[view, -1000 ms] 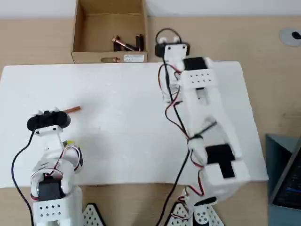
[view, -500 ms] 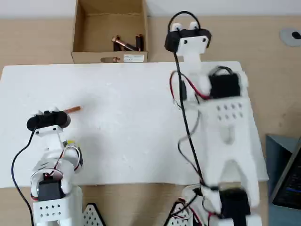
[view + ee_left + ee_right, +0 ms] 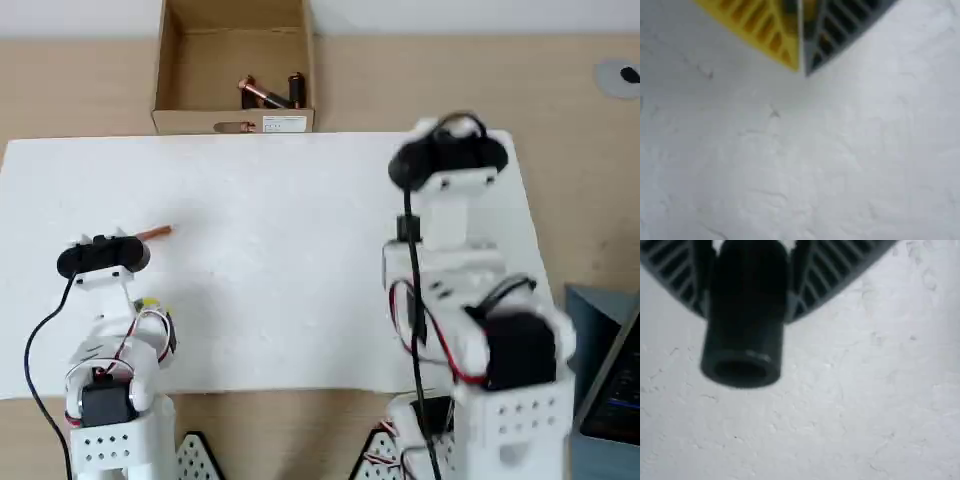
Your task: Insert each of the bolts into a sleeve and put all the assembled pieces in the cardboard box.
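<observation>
Fingers [image 3: 830, 275] of right gripper [image 3: 747, 305] clamped on black sleeve [image 3: 742, 347], pulled back from cardboard box [image 3: 165, 70]; left gripper [image 3: 801, 66] pinched shut near bolt [image 3: 155, 233], insertion likely next.

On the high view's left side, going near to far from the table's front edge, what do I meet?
White robot arm → slim copper-coloured bolt lying on the white foam mat → open brown cardboard box.
</observation>
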Robot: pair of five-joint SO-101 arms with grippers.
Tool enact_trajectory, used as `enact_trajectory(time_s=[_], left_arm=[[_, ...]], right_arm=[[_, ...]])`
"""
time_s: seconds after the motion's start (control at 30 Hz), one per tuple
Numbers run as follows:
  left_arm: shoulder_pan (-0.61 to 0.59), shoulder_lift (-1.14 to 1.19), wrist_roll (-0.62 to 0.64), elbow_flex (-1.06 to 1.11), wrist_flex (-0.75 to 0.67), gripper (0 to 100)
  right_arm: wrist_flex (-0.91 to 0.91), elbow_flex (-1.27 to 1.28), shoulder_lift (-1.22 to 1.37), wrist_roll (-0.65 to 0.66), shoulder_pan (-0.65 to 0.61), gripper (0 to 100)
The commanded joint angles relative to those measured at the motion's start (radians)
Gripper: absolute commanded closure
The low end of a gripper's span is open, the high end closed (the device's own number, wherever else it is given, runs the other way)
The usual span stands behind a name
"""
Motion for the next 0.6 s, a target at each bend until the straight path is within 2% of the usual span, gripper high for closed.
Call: enact_trajectory(time_s=[0.0,0.23,0.33,0.43,0.57], left_arm=[[-0.012,-0.002,-0.003,-0.031,-0.011,100],[-0.009,0.002,-0.003,-0.252,-0.008,100],[-0.006,0.018,-0.002,-0.376,0.061,100],[-0.009,0.113,0.017,-0.494,0.129,100],[-0.009,0.335,0.127,-0.667,0.164,100]], right_arm=[[-0.080,0.156,-0.145,-0.008,0.012,98.9],[-0.147,0.440,-0.398,-0.002,0.012,98.9],[-0.147,0.493,-0.467,-0.002,0.012,98.9],[-0.147,0.521,-0.501,-0.002,0.012,98.9],[-0.147,0.526,-0.509,-0.002,0.012,98.9]])
